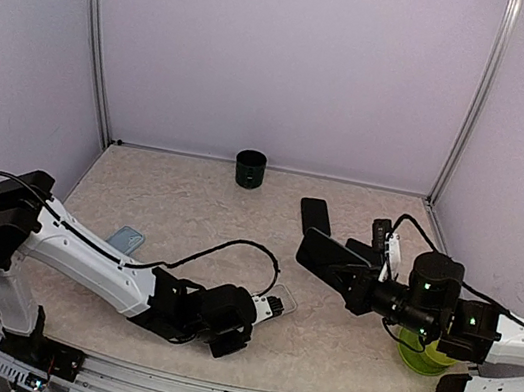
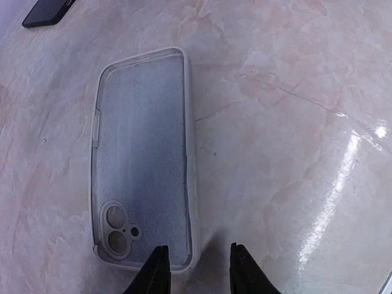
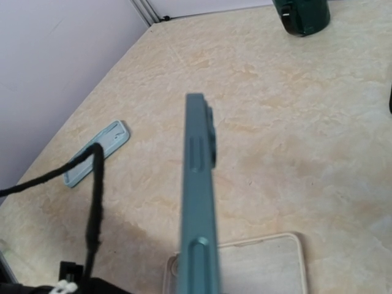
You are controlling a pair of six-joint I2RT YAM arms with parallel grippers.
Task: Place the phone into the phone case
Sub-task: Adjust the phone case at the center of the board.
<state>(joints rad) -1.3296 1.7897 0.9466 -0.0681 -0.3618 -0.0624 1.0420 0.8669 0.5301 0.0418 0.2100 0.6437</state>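
Bright, even light; glare streak on table (image 2: pixel 294 92); near phone (image 3: pixel 197 202) blurred.

- Top external: high above and behind the arm bases, looking down and forward over the whole table (image 1: pixel 184 233) from a distance.
- Left wrist: close and steeply downward, past the left gripper (image 2: pixel 196 269) onto the clear phone case (image 2: pixel 144 159) just beyond its fingertips.
- Right wrist: low, looking forward along the phone (image 3: pixel 197 202) held edge-on, toward the back-left corner.
- All three views share the case; the top and right wrist views also share the dark green cup (image 1: pixel 250 169).
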